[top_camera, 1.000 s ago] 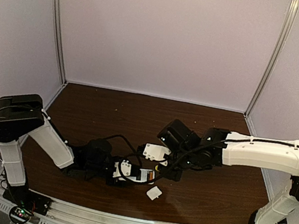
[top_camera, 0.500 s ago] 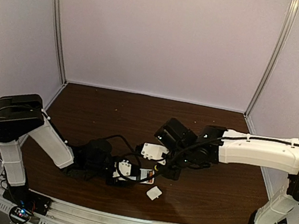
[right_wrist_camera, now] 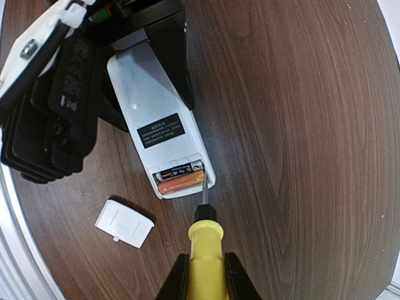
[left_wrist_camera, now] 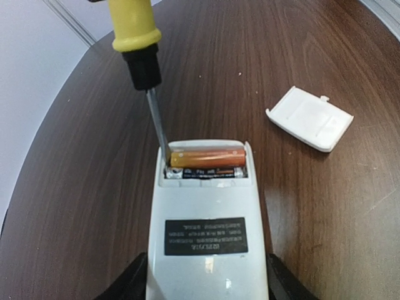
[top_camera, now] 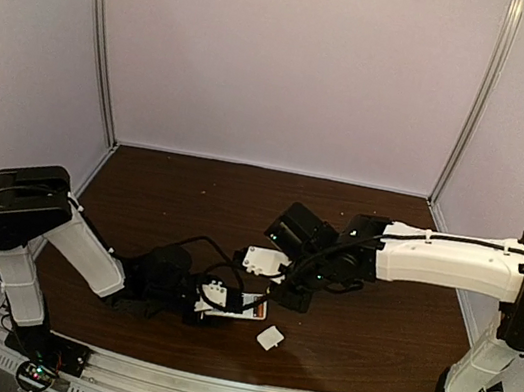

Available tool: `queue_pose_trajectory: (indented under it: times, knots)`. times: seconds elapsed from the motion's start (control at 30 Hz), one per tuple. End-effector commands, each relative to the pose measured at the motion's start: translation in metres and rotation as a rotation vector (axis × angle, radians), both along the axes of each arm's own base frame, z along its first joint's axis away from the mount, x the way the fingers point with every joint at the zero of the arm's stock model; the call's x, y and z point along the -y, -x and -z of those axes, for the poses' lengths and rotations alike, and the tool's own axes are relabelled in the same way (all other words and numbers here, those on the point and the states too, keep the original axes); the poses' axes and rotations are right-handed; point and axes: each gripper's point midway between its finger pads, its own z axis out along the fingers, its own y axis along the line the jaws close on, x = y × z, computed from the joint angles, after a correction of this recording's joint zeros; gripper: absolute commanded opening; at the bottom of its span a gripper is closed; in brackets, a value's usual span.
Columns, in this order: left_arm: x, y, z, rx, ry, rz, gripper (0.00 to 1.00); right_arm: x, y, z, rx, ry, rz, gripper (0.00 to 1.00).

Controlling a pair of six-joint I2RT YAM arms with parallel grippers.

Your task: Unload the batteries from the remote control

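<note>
— Claws?
— Clamped in left gripper (left_wrist_camera: 206,289): flat white-backed remote control (left_wrist_camera: 203,212). Pinched tight in right gripper (right_wrist_camera: 206,278): yellow-handled screwdriver (right_wrist_camera: 206,240).
— And the batteries (left_wrist_camera: 207,157)?
— Slim, one orange, in the open end bay, blade tip at one end. Small white square cover (left_wrist_camera: 309,118) apart; bare dark wooden table (left_wrist_camera: 325,212) around.

Left arm (top_camera: 79,253) and right arm (top_camera: 448,266) had white tubular links, black rounded joint housings, thin black cable (top_camera: 203,243) ran along each forearm, black base plates (top_camera: 52,352) carried small lit indicators, left pincer fingers (left_wrist_camera: 130,285) were matte black.
</note>
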Motion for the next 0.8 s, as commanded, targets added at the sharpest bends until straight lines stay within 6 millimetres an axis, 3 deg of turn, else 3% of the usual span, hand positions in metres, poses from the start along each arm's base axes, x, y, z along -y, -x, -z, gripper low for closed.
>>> queue_pose_trajectory:
  times: [0.0,0.77]
  knots:
    - [-0.002,-0.004,-0.016,0.08,0.033,-0.022,0.0,0.025,0.011,0.034,-0.1,0.148,0.043,0.0]
    - [-0.012,-0.01,-0.034,0.16,0.081,-0.092,0.0,0.005,0.01,0.031,-0.171,0.11,0.102,0.0]
